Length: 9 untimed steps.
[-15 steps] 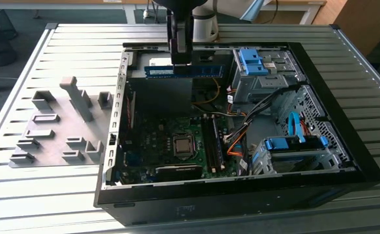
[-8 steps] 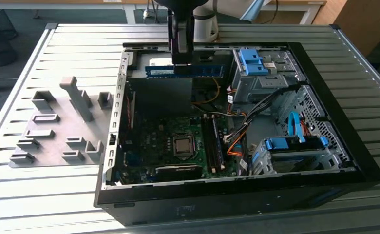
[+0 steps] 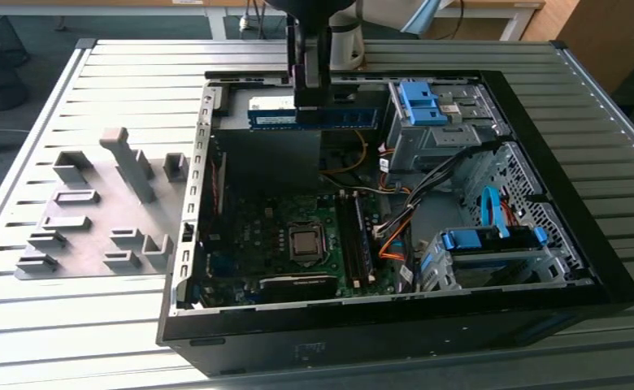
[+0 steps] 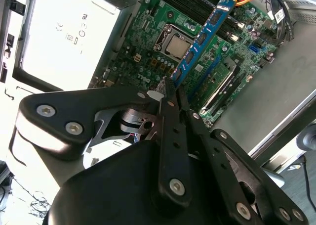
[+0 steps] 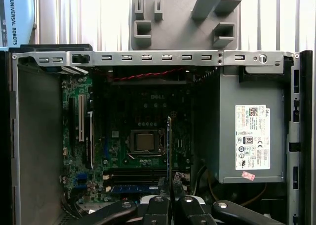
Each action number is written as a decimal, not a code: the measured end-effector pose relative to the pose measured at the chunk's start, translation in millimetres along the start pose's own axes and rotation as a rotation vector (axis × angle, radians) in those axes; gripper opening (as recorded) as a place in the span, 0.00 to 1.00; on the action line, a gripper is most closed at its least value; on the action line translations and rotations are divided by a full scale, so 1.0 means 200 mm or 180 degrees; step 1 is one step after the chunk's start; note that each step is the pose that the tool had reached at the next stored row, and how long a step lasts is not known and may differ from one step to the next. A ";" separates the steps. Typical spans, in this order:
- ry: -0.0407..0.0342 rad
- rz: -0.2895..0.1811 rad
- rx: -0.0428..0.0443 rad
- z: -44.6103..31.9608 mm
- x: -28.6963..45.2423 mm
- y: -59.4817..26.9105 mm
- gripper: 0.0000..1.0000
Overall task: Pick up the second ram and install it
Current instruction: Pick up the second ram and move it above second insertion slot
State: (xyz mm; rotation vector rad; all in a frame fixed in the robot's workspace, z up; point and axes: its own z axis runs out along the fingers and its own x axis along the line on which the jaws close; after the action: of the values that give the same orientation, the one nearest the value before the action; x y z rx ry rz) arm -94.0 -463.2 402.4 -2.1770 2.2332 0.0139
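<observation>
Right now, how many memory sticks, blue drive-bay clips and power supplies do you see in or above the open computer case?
Memory sticks: 2, the second ram held in the gripper, the other blue stick in its slot
Blue drive-bay clips: 2
Power supply: 1
Total: 5

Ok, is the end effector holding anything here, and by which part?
Yes: the end effector is shut on the second ram, pinching its upper long edge near mid-length, above the open computer case.

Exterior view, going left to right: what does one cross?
Grey holder plate → case's slotted metal edge → memory stick in the gripper → orange wires → nearer blue drive clip → case's black side.
</observation>
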 end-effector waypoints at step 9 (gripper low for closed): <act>0.0000 0.0000 0.0000 0.001 -0.002 -0.055 0.14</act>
State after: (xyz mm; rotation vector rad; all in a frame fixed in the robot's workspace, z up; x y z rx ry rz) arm -83.0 -463.2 402.3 -2.1771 2.2332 0.0139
